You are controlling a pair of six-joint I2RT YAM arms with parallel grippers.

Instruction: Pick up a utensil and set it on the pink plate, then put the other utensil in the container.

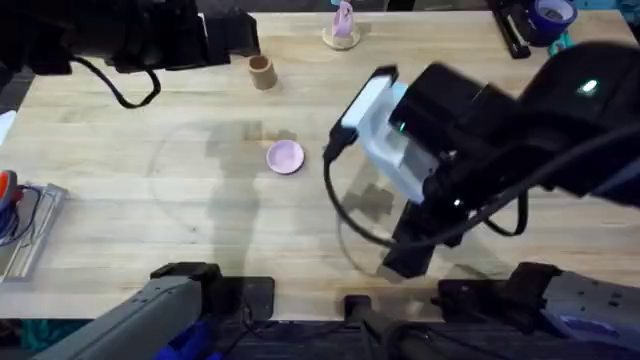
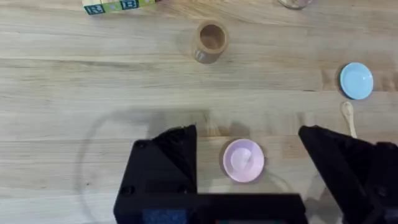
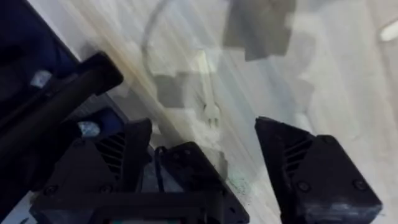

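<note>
In the left wrist view the pink plate point(image 2: 244, 160) lies bare on the wooden table, seen between the fingers of my open left gripper point(image 2: 247, 140), which hangs well above it. The brown container point(image 2: 211, 41) stands upright farther off, and the wooden spoon point(image 2: 348, 115) lies beside a light blue plate point(image 2: 356, 81). From overhead the pink plate point(image 1: 285, 156) sits mid-table with the container point(image 1: 262, 71) behind it. My right gripper point(image 3: 205, 134) is open above the wooden fork point(image 3: 208, 93), which lies flat near the table's front edge, untouched.
The right arm point(image 1: 470, 150) rises large and dark over the right half of the table, and the left arm point(image 1: 150, 40) crosses the far left. A pink figure point(image 1: 342, 28) stands at the back. Lettered blocks point(image 2: 118, 6) lie beyond the container. Clutter point(image 1: 20, 220) sits at the left edge.
</note>
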